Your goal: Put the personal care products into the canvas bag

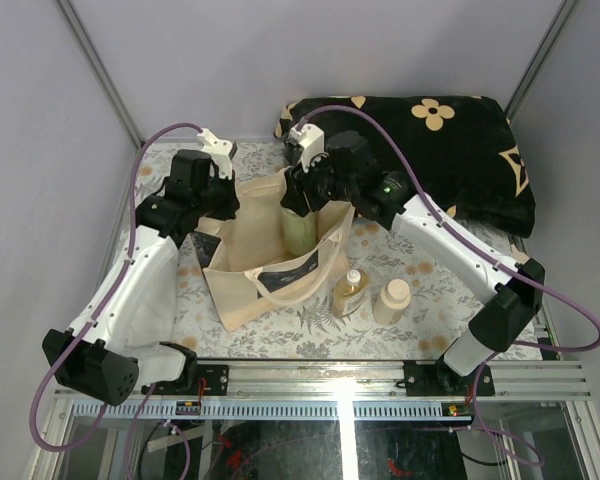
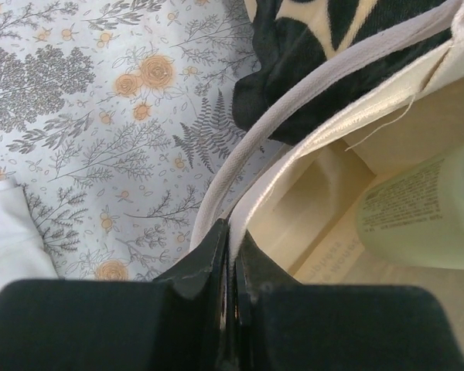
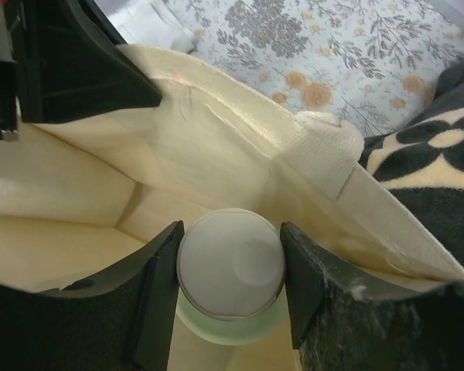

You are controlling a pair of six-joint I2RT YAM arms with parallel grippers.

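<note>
**Now, a capped bottle hangs in the mouth of the tote**

The right gripper (image 3: 230, 239) is clamped on the olive-green bottle (image 1: 300, 232), one finger on each side of its pale round cap (image 3: 232, 272). The bottle hangs upright with its body down inside the canvas bag (image 1: 238, 292). The left gripper (image 2: 230, 233) is pinched nearly closed on a thin fold of cloth at the bag's left rim, holding the mouth open; its wrist view shows the green body just inside the wall.

The amber bottle (image 1: 349, 293) and the cream bottle (image 1: 392, 300) stand upright on the flowered table cover (image 1: 300, 328), just beside the bag's right side and close to each other. I cannot find a second green bottle in these views. The black cushion (image 1: 450, 140) lies behind the bag.

As for handling, these look like small plastic bottles — light, stiff enough to squeeze, smooth and probably a little slippery. The held cap is round, so the flat pads meet it along narrow lines, and I would expect it to twist or slip if jolted. The cream bottle's wide cap looks the easier hold. The amber one's small cap leaves little margin, so its shoulder or body may serve better.

The bag is the opposite sort of thing: soft, floppy and unable to hold its own shape. If the rim were let go, I judge it would sag and narrow the opening.
</note>
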